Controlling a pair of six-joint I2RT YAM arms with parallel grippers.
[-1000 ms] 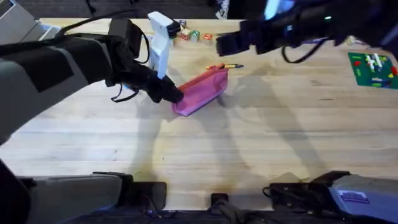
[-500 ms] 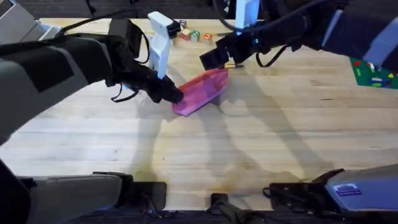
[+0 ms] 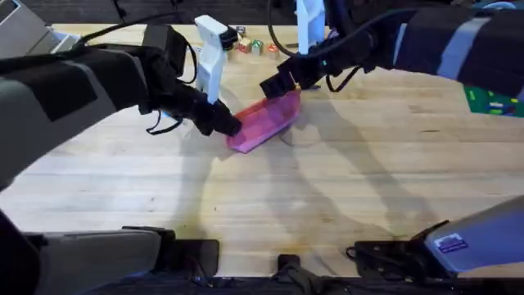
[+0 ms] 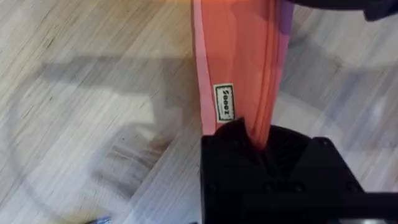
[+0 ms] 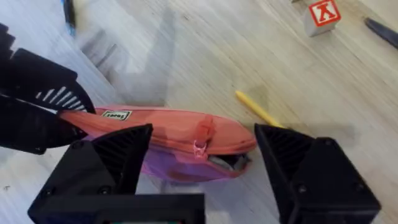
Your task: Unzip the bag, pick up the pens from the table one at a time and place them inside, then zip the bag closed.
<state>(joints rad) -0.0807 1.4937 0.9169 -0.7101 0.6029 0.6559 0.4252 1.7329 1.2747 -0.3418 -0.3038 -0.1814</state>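
Observation:
The pink bag (image 3: 264,121) lies slanted on the table (image 3: 344,188). My left gripper (image 3: 229,127) is shut on its near-left end; in the left wrist view the fabric (image 4: 236,56) is pinched in that gripper (image 4: 255,140) beside a small white label (image 4: 224,102). My right gripper (image 3: 277,83) hovers open over the far-right end. Its fingers (image 5: 118,162) straddle the bag (image 5: 168,121), with the zipper pull (image 5: 200,146) between them. A yellow pen (image 5: 258,109) lies just beyond the bag. A dark pen (image 5: 68,12) lies farther off, past my left gripper (image 5: 37,106).
The white upright piece is the camera mount on my left arm. Small toy blocks (image 3: 255,47) sit at the table's far edge, one marked X (image 5: 323,12). A green plate with bricks (image 3: 491,98) is at the far right.
My right arm has swung in from the far right and dropped over the bag's far end, now covering the yellow pen in the overhead view. The left gripper and the bag have not moved.

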